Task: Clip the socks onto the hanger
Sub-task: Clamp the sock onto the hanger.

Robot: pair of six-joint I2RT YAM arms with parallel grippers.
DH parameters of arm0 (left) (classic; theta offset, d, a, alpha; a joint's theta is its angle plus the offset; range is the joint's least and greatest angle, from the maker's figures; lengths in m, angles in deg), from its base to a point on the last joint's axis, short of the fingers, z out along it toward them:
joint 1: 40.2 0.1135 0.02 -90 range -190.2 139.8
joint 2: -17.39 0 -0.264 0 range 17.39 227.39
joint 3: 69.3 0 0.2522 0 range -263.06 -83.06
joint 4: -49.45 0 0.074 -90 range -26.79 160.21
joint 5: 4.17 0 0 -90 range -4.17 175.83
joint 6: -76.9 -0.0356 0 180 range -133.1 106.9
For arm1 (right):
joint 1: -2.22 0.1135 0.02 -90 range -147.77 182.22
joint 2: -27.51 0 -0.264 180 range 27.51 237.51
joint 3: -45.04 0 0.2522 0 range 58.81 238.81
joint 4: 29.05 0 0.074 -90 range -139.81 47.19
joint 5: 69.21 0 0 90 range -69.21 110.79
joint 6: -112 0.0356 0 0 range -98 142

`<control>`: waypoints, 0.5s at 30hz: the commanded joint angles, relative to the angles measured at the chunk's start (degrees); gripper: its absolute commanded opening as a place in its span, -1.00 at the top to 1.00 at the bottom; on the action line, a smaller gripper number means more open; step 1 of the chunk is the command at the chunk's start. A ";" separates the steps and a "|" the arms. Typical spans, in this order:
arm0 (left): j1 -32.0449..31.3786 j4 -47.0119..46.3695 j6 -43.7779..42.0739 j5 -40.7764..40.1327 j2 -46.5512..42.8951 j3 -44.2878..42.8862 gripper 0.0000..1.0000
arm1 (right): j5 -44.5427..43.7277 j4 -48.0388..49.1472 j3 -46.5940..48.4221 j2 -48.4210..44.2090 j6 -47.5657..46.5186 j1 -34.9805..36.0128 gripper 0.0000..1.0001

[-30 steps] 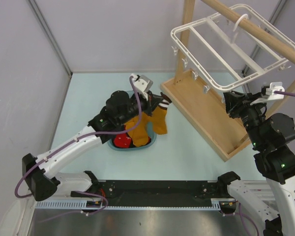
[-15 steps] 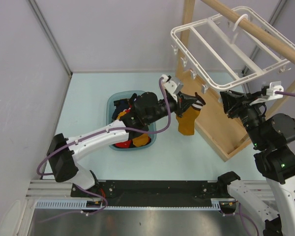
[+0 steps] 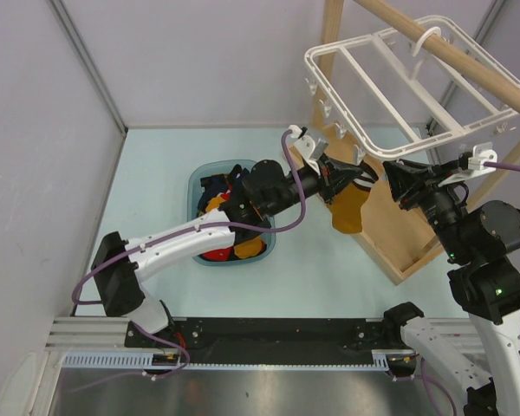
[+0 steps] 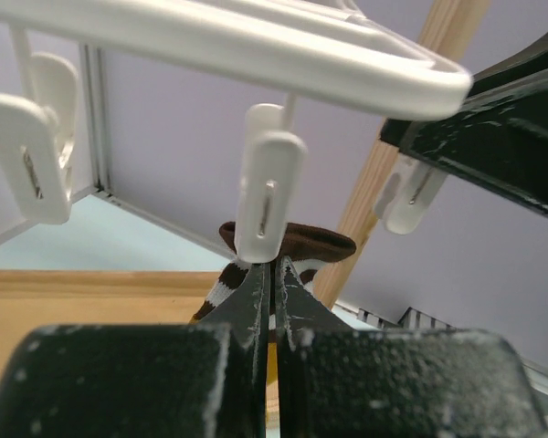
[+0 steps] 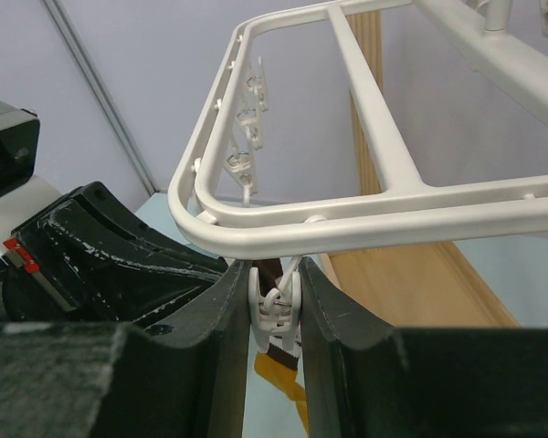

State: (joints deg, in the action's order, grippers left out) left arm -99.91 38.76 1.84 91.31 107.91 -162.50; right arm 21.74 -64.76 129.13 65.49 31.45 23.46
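Top view: left claw (image 3: 345, 179), clamped on a striped-cuff sock (image 3: 349, 211), holds it under the hanger (image 3: 445, 134). Left wrist: cuff just below a dangling clip (image 4: 268, 205); misalignment would miss it. Right wrist: right claw (image 5: 274, 287), part-closed on a squeezed clip (image 5: 276, 308); a slip would snap it shut empty.

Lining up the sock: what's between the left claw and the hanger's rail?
Left wrist view: a white clip dangling from the hanger, its tip above the left claw, the dark-cuffed sock behind it.
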 commanded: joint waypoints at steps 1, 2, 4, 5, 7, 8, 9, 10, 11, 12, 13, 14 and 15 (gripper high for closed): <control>-1.03 -3.24 1.32 2.26 -0.08 -3.26 0.99 | 2.65 -0.19 1.92 0.17 0.48 0.12 1.00; -1.20 -3.15 1.32 2.61 -0.08 -3.27 0.99 | 2.65 -0.19 1.83 0.26 0.57 0.21 1.00; -1.29 -3.24 1.32 2.96 0.01 -3.44 0.99 | 2.56 -0.28 1.92 0.34 0.48 0.04 1.00; -1.38 -3.24 1.32 3.22 0.01 -3.35 1.00 | 2.48 -0.37 1.92 0.34 0.48 0.12 1.00; -1.64 -3.33 1.23 3.31 -0.08 -3.35 0.99 | 2.30 -0.37 1.92 0.34 0.21 0.12 1.00; -1.73 -3.24 1.06 3.40 -0.08 -3.35 0.99 | 2.21 -0.46 1.92 0.34 0.13 0.12 1.00; -1.82 -3.24 0.97 3.40 -0.08 -3.44 0.99 | 2.13 -0.46 1.83 0.26 -0.13 0.12 1.00; -1.82 -3.24 0.97 3.49 -0.08 -3.53 0.99 | 1.95 -0.46 1.92 0.26 -0.14 0.12 1.00; -1.91 -3.15 0.79 3.58 -0.08 -3.62 0.99 | 1.95 -0.54 1.92 0.26 -0.22 0.12 1.00; -1.91 -3.06 0.71 3.40 -0.17 -3.70 0.99 | 1.95 -0.63 1.92 0.26 -0.22 0.12 1.00; -1.91 -3.06 0.71 3.40 -0.08 -3.79 0.99 | 2.04 -0.63 1.92 0.26 -0.14 0.21 1.00; -2.00 -3.06 0.71 3.31 -0.17 -3.79 0.99 | 2.04 -0.72 1.92 0.26 -0.14 0.12 1.00; -2.00 -3.06 0.62 3.14 -0.17 -3.88 0.99 | 2.04 -0.81 1.92 0.26 -0.22 0.12 1.00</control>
State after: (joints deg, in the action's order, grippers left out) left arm -101.44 38.00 2.01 93.62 108.04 -163.18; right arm 21.74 -64.92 129.13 65.86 31.41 23.46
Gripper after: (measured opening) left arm 0.010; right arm 0.290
